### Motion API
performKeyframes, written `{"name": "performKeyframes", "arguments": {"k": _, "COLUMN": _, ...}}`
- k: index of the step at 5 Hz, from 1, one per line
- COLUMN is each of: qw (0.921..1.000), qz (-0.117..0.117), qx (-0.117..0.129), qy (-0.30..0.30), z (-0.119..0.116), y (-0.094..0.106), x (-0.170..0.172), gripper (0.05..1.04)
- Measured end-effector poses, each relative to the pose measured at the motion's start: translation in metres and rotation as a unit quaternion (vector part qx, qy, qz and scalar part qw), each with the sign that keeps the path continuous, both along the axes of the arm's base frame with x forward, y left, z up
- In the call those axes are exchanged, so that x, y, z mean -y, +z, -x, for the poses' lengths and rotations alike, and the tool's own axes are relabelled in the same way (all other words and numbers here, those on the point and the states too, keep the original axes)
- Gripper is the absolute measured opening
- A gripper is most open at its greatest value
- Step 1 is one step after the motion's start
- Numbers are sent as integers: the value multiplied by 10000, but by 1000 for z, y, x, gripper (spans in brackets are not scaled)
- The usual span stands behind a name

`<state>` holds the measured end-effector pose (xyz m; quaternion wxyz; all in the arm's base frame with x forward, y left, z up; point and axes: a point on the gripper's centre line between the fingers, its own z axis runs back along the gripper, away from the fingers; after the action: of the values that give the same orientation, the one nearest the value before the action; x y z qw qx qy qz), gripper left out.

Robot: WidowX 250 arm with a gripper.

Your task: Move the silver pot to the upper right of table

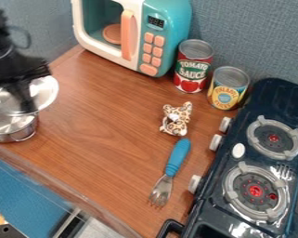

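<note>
Silver pot (16, 132) sits at the left of the wooden tabletop (89, 125), just below the end effector (25, 102) in the camera view. Whether the end effector is spread or pinching metal cannot be told; the carry ahead points up and right.

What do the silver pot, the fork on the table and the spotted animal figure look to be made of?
Silver pot: polished metal, probably stainless steel, going by its bright mirror-like highlights.

Fork: shiny metal tines and neck; the blue handle looks like smooth plastic or rubber, being evenly coloured.

Spotted animal figure: perhaps plush fabric, from its soft, rounded outline, though moulded plastic can't be ruled out.
</note>
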<state>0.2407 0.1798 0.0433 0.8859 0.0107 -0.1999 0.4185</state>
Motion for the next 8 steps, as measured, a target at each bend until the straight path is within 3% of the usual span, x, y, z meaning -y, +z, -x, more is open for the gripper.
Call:
{"name": "performKeyframes", "arguments": {"k": 1, "qw": 9983, "qz": -47, "qx": -5, "qy": -588, "z": -38, "y": 14, "x": 38, "gripper": 49}}
{"name": "performKeyframes", "arguments": {"k": 2, "qw": 9953, "qz": -44, "qx": 319, "qy": -913, "z": -76, "y": 24, "x": 79, "gripper": 49}}
{"name": "performKeyframes", "arguments": {"k": 3, "qw": 9938, "qz": 267, "qx": 254, "qy": -1047, "z": -106, "y": 10, "x": 109, "gripper": 49}}
{"name": "performKeyframes", "arguments": {"k": 4, "qw": 9951, "qz": 47, "qx": 292, "qy": -938, "z": -127, "y": -3, "x": 128, "gripper": 49}}
{"name": "performKeyframes", "arguments": {"k": 5, "qw": 9968, "qz": -55, "qx": 236, "qy": -766, "z": -138, "y": -20, "x": 133, "gripper": 49}}
{"name": "performKeyframes", "arguments": {"k": 7, "qw": 9989, "qz": 69, "qx": -16, "qy": -472, "z": -136, "y": -51, "x": 114, "gripper": 49}}
{"name": "performKeyframes", "arguments": {"k": 8, "qw": 9986, "qz": -213, "qx": 129, "qy": -465, "z": -140, "y": -50, "x": 110, "gripper": 49}}
